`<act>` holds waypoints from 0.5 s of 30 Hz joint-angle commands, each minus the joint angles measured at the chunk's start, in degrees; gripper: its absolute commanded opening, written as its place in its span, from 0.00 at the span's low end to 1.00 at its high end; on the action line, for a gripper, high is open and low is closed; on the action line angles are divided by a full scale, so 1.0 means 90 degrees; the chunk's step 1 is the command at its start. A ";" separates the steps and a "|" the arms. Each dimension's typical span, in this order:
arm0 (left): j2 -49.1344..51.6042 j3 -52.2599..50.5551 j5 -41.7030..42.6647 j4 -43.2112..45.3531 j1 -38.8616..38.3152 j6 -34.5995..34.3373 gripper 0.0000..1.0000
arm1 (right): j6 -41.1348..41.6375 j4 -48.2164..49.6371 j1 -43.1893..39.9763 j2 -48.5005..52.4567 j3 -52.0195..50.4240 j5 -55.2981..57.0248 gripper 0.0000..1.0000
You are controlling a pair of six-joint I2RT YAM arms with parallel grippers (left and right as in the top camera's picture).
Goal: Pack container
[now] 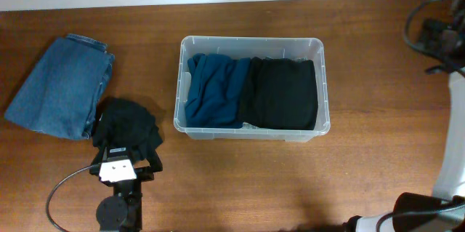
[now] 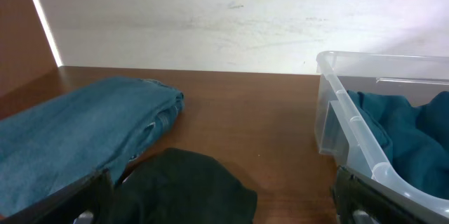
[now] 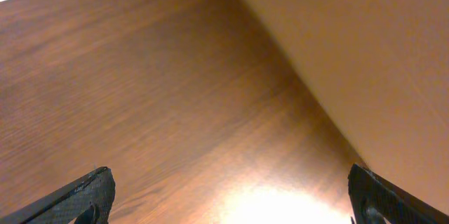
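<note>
**A:** Dark wooden table (image 1: 290,181), pale wall behind it. Where's the container (image 1: 251,39)?

**B:** Mid-table, a little toward the far edge, long side facing us. It's a clear plastic tub with rounded corners and a rolled rim. A blue garment (image 1: 214,90) fills its left half and a black one (image 1: 283,94) its right, side by side and touching.

**A:** How would it handle?

**B:** I'd guess light and fairly stiff, though the thin walls would probably flex if squeezed. The smooth plastic looks slippery, so the rim at a short end seems the safest place to pinch. The clothes are soft and would sag.

**A:** What's left outside?

**B:** Folded jeans (image 1: 62,86) at the left, and a crumpled black garment (image 1: 129,124) against their near corner, just short of the tub.

**A:** And the hands?

**B:** The left gripper (image 2: 223,199) is spread wide and holds nothing, with the crumpled garment lying just ahead of its fingers. The right gripper (image 3: 231,199) is also wide apart and empty, over bare wood.
</note>
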 commanded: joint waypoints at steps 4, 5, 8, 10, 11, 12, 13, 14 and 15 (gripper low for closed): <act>-0.0044 -0.0012 -0.0022 -0.0024 -0.0015 0.0078 0.99 | 0.0121 -0.0022 -0.0651 0.0012 0.0032 0.0102 0.99; -0.0044 -0.0012 -0.0022 -0.0024 -0.0015 0.0078 0.99 | 0.0121 -0.0019 -0.0704 0.0012 0.0032 0.0102 0.99; -0.0044 -0.0012 -0.0022 -0.0024 -0.0015 0.0078 0.99 | 0.0121 -0.0024 -0.0758 0.0012 0.0032 0.0100 0.99; -0.0044 -0.0012 -0.0022 -0.0024 -0.0015 0.0078 0.99 | 0.0121 -0.0022 -0.0755 0.0012 0.0032 0.0100 0.99; -0.0044 -0.0012 -0.0022 -0.0024 -0.0015 0.0078 0.99 | 0.0121 -0.0019 -0.0755 0.0012 0.0032 0.0100 0.98; -0.0044 -0.0012 -0.0022 -0.0024 -0.0015 0.0078 0.99 | 0.0121 -0.0019 -0.0750 0.0012 0.0032 0.0100 0.99; -0.0044 -0.0012 -0.0022 -0.0024 -0.0015 0.0078 1.00 | 0.0121 -0.0022 -0.0750 0.0012 0.0032 0.0100 0.99; -0.0044 -0.0012 -0.0022 -0.0024 -0.0015 0.0078 0.99 | 0.0121 -0.0022 -0.0750 0.0012 0.0032 0.0100 0.99; -0.0044 -0.0012 -0.0022 -0.0024 -0.0015 0.0078 0.99 | 0.0121 -0.0019 -0.0750 0.0012 0.0032 0.0100 0.98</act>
